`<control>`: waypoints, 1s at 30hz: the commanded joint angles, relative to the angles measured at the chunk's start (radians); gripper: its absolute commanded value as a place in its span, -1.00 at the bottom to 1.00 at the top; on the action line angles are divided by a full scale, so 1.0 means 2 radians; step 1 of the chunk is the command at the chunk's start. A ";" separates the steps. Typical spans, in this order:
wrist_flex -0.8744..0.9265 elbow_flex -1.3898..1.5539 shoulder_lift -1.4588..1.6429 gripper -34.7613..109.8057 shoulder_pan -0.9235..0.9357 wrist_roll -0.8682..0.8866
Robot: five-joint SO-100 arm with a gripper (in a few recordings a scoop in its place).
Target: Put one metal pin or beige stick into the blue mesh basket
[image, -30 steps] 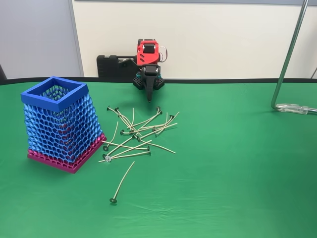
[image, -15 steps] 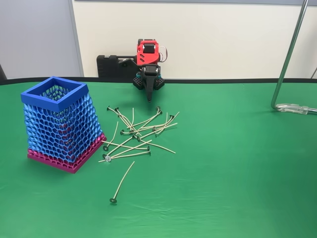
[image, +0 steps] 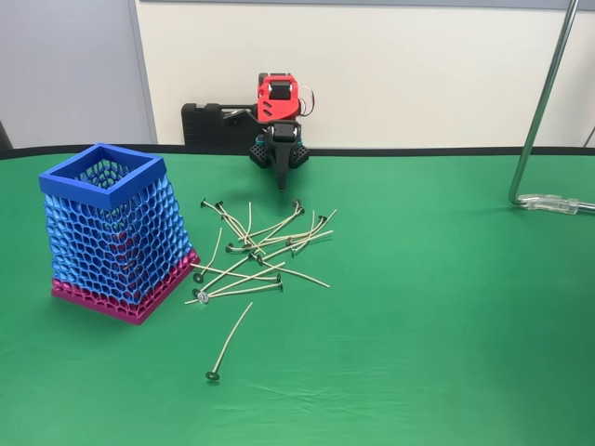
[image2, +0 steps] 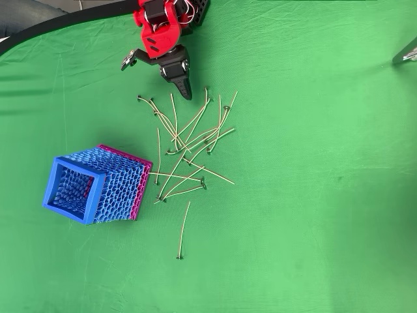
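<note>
A: You're looking at a table [image: 446, 325] covered in green cloth, with a pale wall behind it in the fixed view and a metal stand [image: 544, 111] at the right edge.

B: And the arm?

A: Your red and black arm [image: 277, 98] sits at the top centre of the fixed view, folded low. Its fingers [image: 281, 177] point down toward the cloth, pressed together into one dark tip with nothing between them; the overhead view shows the same tip [image2: 185, 90] in the upper middle.

B: Where are the sticks?

A: A loose pile of beige sticks [image: 260, 246] lies crossed over one another in the middle of the frame, just below the fingers but apart from them. One stick [image: 230, 342] lies alone, lower down.

B: And the basket?

A: The blue mesh basket [image: 116, 232] stands at the left, upright on its pink base, just beside the pile.
</note>
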 commanded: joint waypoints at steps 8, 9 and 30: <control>0.064 -0.133 -0.106 -0.51 -0.005 0.009; 0.073 -0.147 -0.117 -0.51 -0.006 0.010; 0.188 -0.362 -0.388 -0.51 -0.044 0.042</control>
